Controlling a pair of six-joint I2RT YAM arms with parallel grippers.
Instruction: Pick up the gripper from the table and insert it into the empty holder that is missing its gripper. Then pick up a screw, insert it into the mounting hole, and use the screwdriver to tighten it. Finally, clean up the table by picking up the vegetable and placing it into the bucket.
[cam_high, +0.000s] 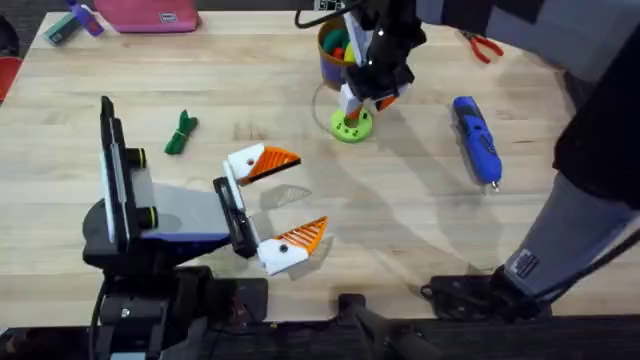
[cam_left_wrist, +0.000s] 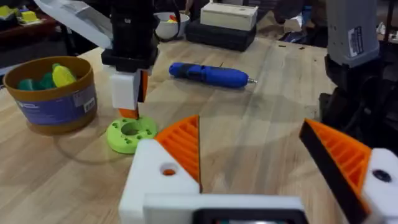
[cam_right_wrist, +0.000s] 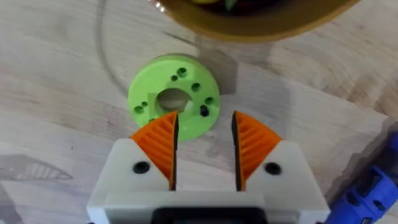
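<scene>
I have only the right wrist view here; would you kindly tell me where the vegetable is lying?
Observer: The vegetable lies on the table, well to the left of the green disc, with nothing touching it.
Operator: Thank you. What is the left gripper doing?
Observer: The left gripper is open near the table's front edge and holds nothing.
Operator: And how does the screwdriver lie?
Observer: The screwdriver lies flat to the right of the disc, its tip pointing toward the arms' bases.
</scene>
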